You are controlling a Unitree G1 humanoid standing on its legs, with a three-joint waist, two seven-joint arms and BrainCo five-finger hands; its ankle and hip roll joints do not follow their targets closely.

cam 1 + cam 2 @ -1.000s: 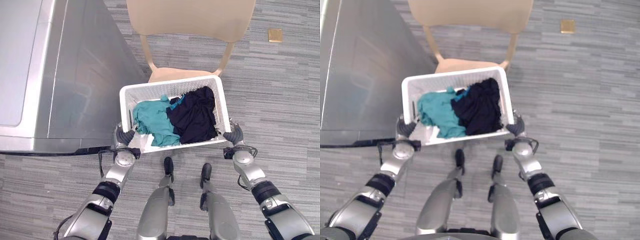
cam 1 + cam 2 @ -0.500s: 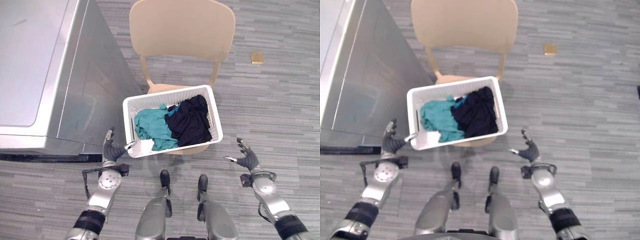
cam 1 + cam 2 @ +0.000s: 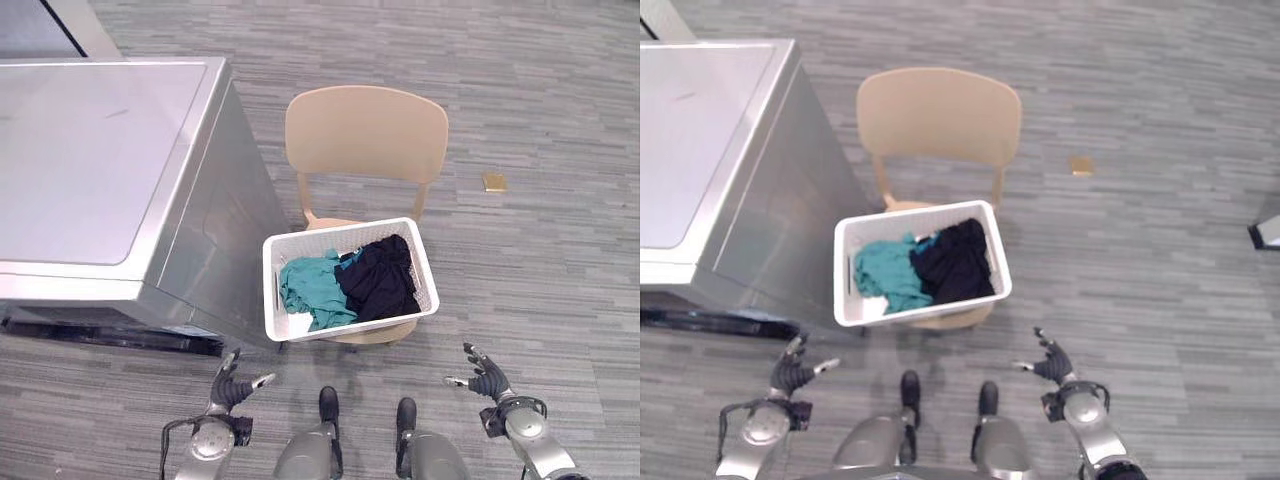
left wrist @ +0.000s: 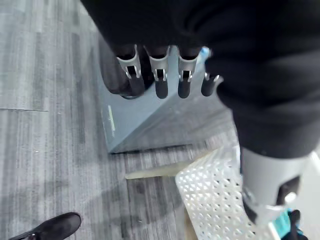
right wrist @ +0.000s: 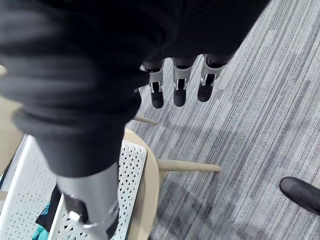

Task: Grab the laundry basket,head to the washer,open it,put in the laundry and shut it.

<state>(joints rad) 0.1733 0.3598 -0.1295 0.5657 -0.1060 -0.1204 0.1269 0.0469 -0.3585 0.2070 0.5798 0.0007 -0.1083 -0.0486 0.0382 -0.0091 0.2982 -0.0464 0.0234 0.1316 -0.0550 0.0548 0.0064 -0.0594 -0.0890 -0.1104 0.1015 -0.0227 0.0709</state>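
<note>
1. Your left hand is low by the washer's front corner, fingers spread and relaxed, holding nothing.
2. Your right hand hangs over bare carpet, fingers straight and loose, thumb out, empty too.
3. The laundry basket sits ahead of both sets of fingertips and between them, resting on the seat of the tan chair, clear of both hands.
4. Inside it you've got a teal garment on the side toward your left fingers and a black garment on the side toward your right fingers, the two touching in the middle; a bit of white cloth shows at the near left corner.
5. The washer stands beyond your left fingers, lid down, with the basket just beside its side panel.
6. A small tan square lies on the floor well past your right fingertips.
</note>
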